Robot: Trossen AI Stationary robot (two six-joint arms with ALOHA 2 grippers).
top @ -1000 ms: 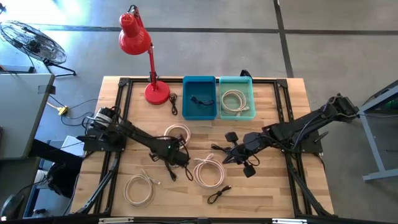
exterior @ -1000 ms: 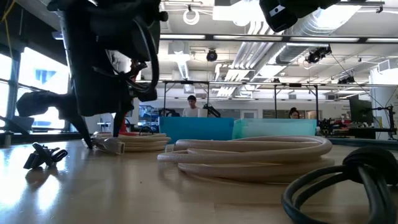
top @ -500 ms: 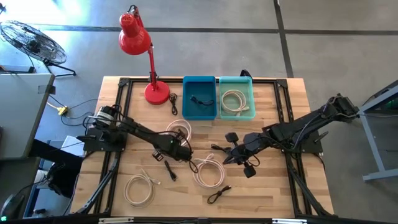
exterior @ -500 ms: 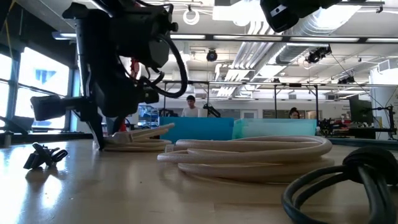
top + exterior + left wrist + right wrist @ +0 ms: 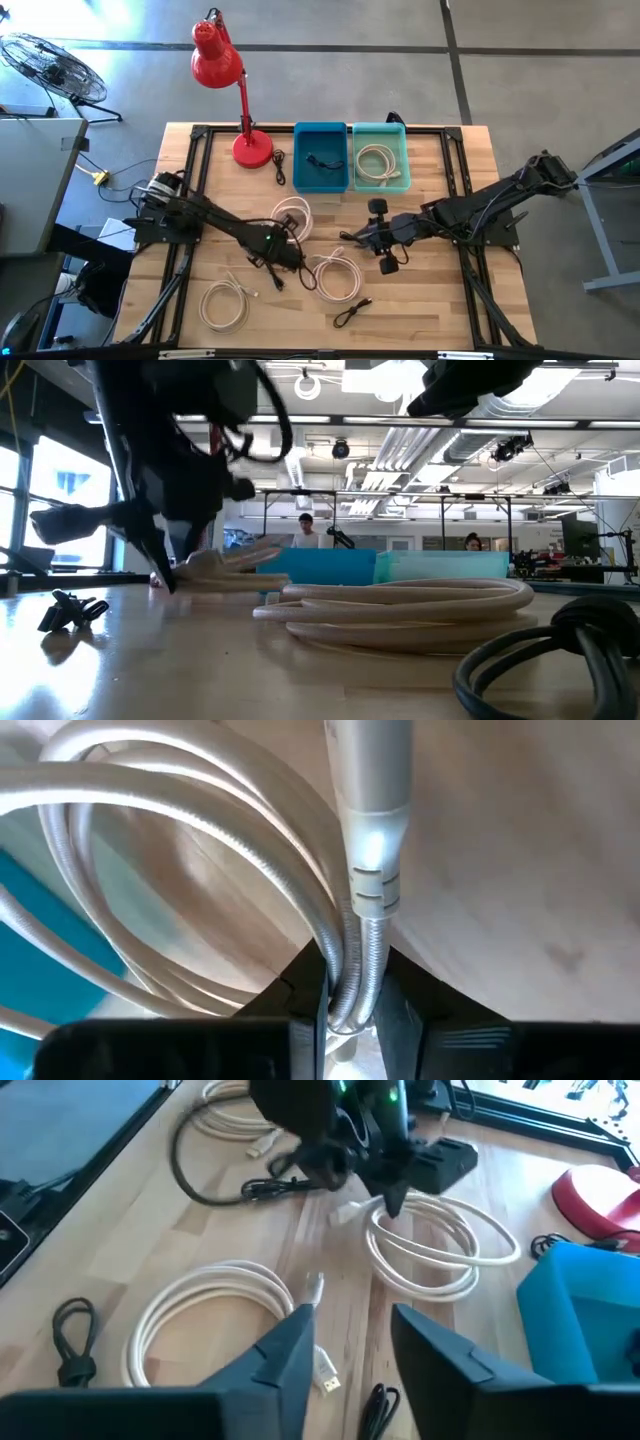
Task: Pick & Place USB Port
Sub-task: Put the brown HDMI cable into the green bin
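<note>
My left gripper [image 5: 284, 244] is shut on a white coiled USB cable [image 5: 293, 215] at mid-table. The cable also shows in the low view [image 5: 240, 555] and in the right wrist view [image 5: 430, 1245]. My right gripper [image 5: 367, 240] hovers open and empty right of it, above a second white coil [image 5: 335, 275] that lies flat on the table. A blue bin [image 5: 320, 157] holds a small black cable. A teal bin [image 5: 380, 155] holds a white cable. My left gripper pinches several strands of the coil [image 5: 348, 982] between its two fingers, just behind the silver connector's ribbed sleeve [image 5: 368, 890]. The fingers come from above, slanting down. The held side is raised off the table, and the coil slopes down from there.
A third white coil [image 5: 222, 305] and a black cable [image 5: 352, 313] lie near the front edge. A short black cable [image 5: 272, 275] lies beside my left gripper. A red desk lamp [image 5: 240, 140] stands at the far left. A black frame [image 5: 200, 135] borders the table.
My left gripper has closed on the white coil. The coil's gripped side has come up off the table and now tilts. My right gripper has turned and shifted a little toward the table's far side, staying open.
</note>
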